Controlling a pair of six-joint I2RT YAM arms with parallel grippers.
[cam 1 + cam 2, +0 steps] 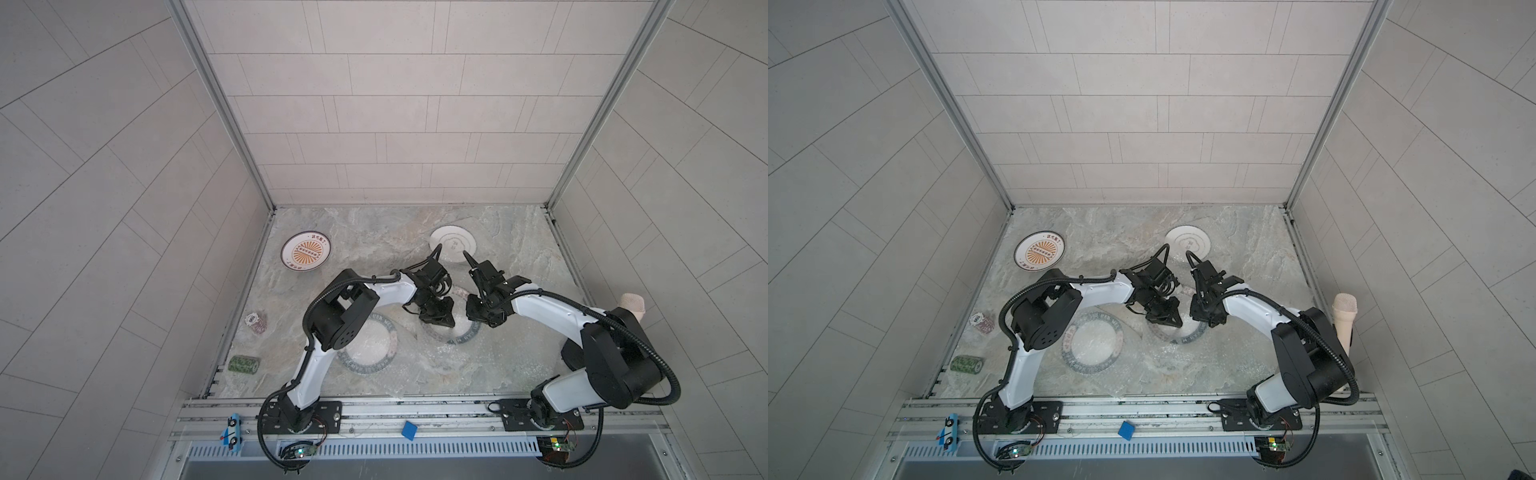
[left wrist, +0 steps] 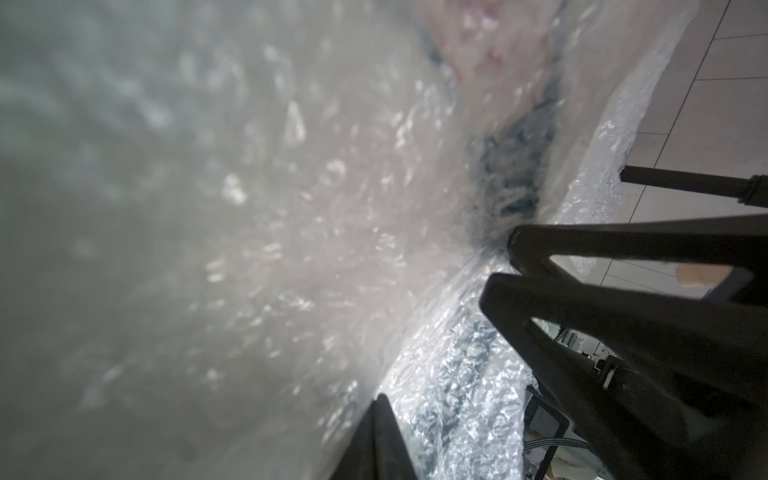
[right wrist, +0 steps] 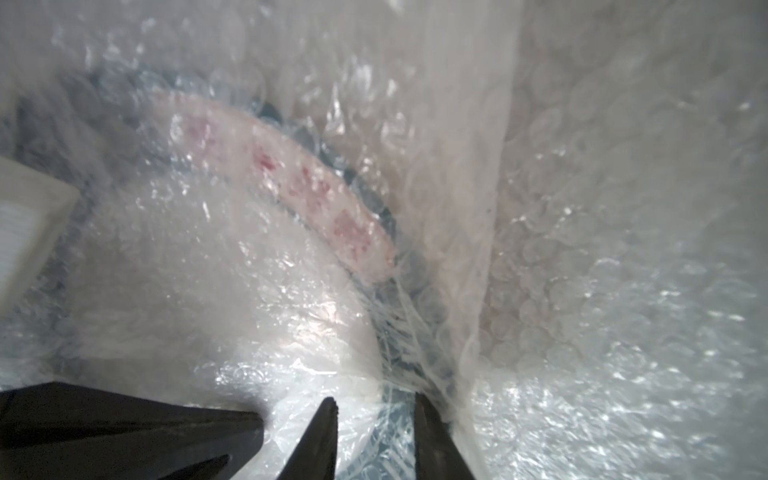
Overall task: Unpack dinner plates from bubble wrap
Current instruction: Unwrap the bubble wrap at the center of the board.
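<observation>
The wrapped dinner plate (image 1: 466,337) lies flat, face up, mid-desk (image 1: 332,232); being round, it has no long axis. The bubble wrap (image 3: 582,249) blurs its blue-grey rim, and both tools cover most of it. The left tool (image 2: 380,419) is together, pinching wrap; the right tool (image 3: 374,415) stands apart. There are four plates: a second blue-grey-rimmed plate (image 1: 370,349) under wrap, and the sunburst plate (image 1: 305,250) and grey-ringed plate (image 1: 453,244) bare at the back. I cannot count the sheets.
</observation>
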